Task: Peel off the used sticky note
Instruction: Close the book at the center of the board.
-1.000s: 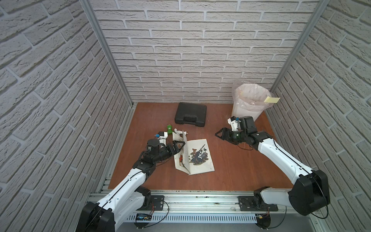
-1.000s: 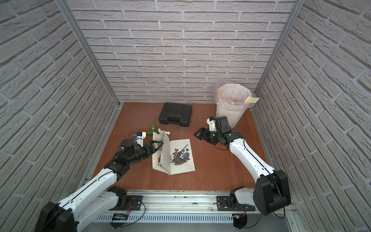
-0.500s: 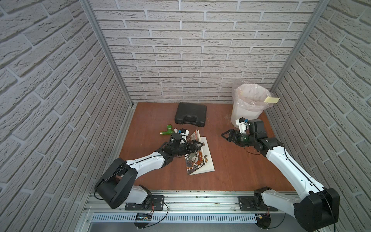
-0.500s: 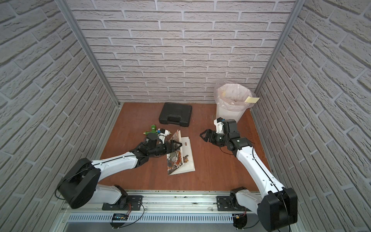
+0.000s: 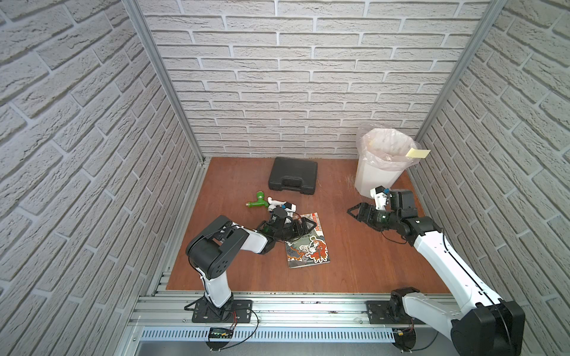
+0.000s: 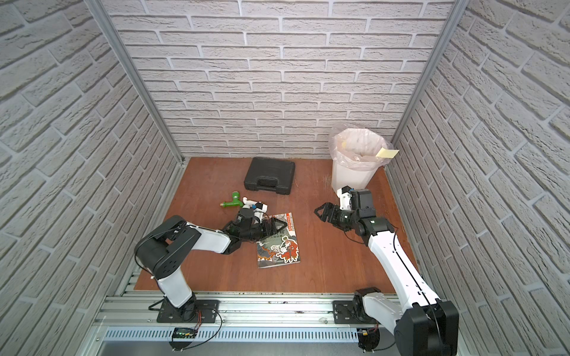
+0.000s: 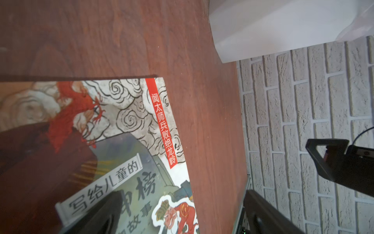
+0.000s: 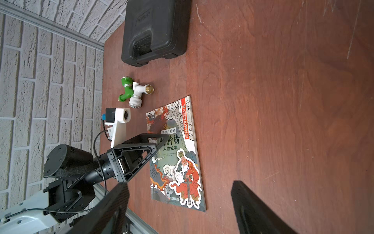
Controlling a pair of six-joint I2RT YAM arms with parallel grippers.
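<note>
A yellow sticky note [image 5: 418,152] [image 6: 388,152] hangs on the far-right rim of the lined white bin [image 5: 374,182] [image 6: 351,178], clear of both grippers. The illustrated book [image 5: 308,246] [image 6: 279,243] [image 8: 178,162] lies closed and flat mid-table, and no note shows on its cover [image 7: 121,131]. My left gripper [image 5: 310,226] [image 6: 279,228] [image 7: 180,210] [image 8: 160,141] hovers open over the book's far corner, holding nothing. My right gripper [image 5: 354,212] [image 6: 320,212] [image 8: 179,184] stands open and empty over bare wood, to the right of the book and in front of the bin.
A black carry case [image 5: 293,180] lies at the back centre. A green tap [image 5: 257,202] and a white tap [image 8: 139,93] lie just left of the book's far end. Brick walls close three sides. An aluminium rail [image 5: 293,303] runs along the front.
The book's raised cover has dropped shut and the book now lies flat. My left gripper has swung right over the book. My right gripper has drawn back to the right, toward the bin.
</note>
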